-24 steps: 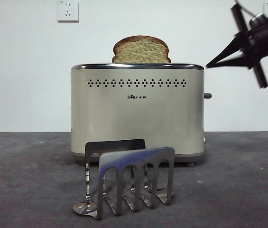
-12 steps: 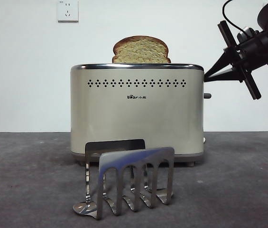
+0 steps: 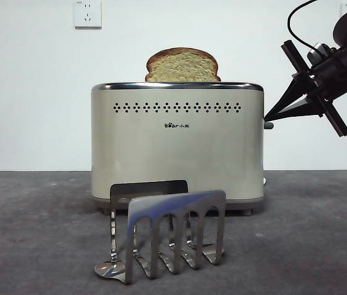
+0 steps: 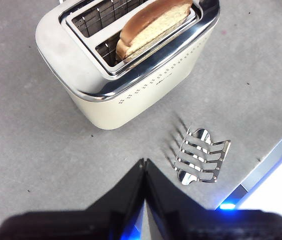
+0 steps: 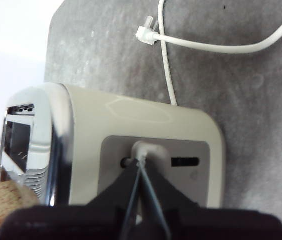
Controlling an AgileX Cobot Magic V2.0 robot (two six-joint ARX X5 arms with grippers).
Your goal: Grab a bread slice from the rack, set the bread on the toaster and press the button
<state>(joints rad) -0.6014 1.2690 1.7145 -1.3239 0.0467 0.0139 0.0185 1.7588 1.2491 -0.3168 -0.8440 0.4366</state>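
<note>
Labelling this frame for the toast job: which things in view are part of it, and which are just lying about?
Job:
slice of bread, standing in the toaster slot
toaster
button, right end effector tip at it
rack, holding no bread

Lying about:
wall socket
white power cord with its plug on the table
left end effector, waiting above

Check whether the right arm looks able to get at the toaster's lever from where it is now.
Probably yes. The right gripper, jaws shut, already sits at the lever on the toaster's narrow side, and nothing stands between them.
</note>
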